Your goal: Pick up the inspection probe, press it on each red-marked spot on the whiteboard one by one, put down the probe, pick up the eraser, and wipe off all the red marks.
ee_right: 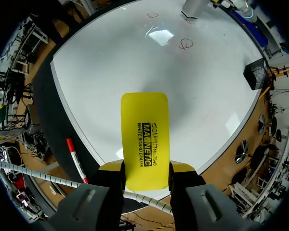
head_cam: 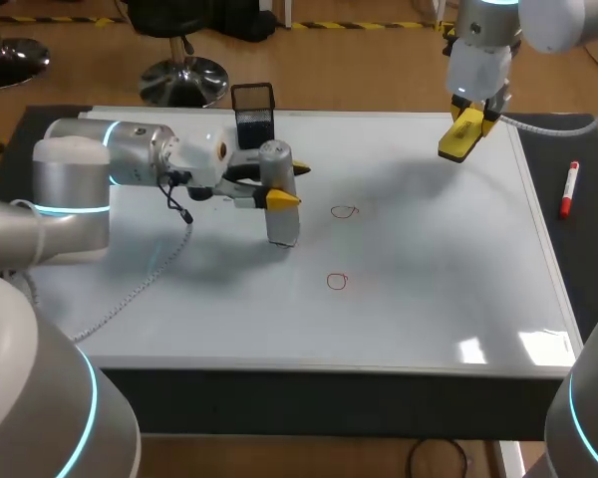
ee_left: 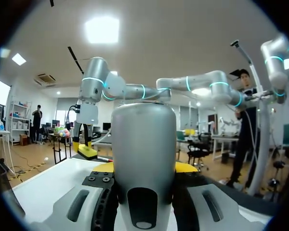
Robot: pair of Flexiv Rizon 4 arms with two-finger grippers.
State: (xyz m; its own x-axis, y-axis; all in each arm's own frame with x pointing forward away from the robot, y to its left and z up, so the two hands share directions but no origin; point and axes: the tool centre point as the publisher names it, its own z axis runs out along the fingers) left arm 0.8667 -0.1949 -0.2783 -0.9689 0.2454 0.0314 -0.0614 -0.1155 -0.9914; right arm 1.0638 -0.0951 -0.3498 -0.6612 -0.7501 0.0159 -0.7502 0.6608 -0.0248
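1. Left gripper (head_cam: 291, 185): clamped on the inspection probe (head_cam: 282, 224), which stands upright on the whiteboard (head_cam: 429, 259), left of its centre.
2. Right gripper (ee_right: 145, 168): closed on the eraser (ee_right: 144, 139), above the whiteboard's far right corner.
3. Red marks (head_cam: 345, 211) (head_cam: 337, 282): three, mid-whiteboard, unwiped.
4. Progress, judged: probe not set down; wiping not begun; pressings done cannot be told.

One whiteboard (head_cam: 429, 299) is lying flat, carrying a far red mark (head_cam: 345, 211), a near red mark (head_cam: 337, 282) and one at the probe's foot, three in all. One silver probe (head_cam: 279, 214), one yellow eraser (head_cam: 459, 136), one black mesh holder (head_cam: 253, 115) and one red marker pen (head_cam: 570, 189) are showing. Two grippers are showing: left gripper (head_cam: 291, 185), right gripper (ee_right: 145, 171).
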